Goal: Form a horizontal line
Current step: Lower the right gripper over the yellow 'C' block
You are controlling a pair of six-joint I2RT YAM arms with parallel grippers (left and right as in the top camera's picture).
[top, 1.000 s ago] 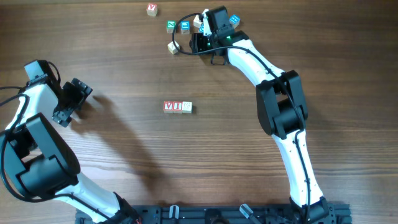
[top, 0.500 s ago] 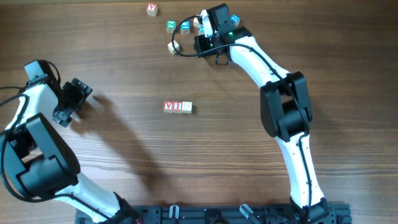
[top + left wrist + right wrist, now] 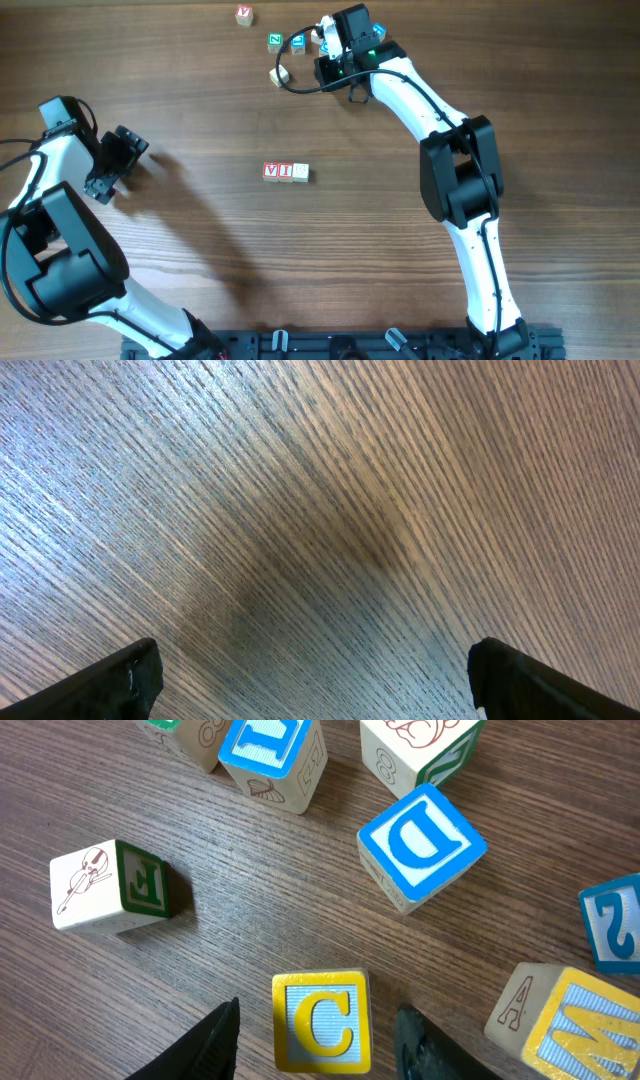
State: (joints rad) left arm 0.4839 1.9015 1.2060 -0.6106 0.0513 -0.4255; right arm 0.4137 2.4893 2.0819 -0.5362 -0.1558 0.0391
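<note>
Right gripper (image 3: pixel 318 1032) straddles the yellow-lettered wooden C cube (image 3: pixel 320 1010), jaws apart, nothing gripped yet; three-cube wooden row (image 3: pixel 286 172) at centre of table (image 3: pixel 200 90) awaits more.

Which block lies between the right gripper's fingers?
The yellow C block: it sits between the right gripper's open fingers, untouched; the blue D block and others lie beyond.

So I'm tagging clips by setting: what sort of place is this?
Probably a robotics lab bench: a wood-grain table, a left arm and right arm mounted at its edge, and toy alphabet blocks as props.
</note>
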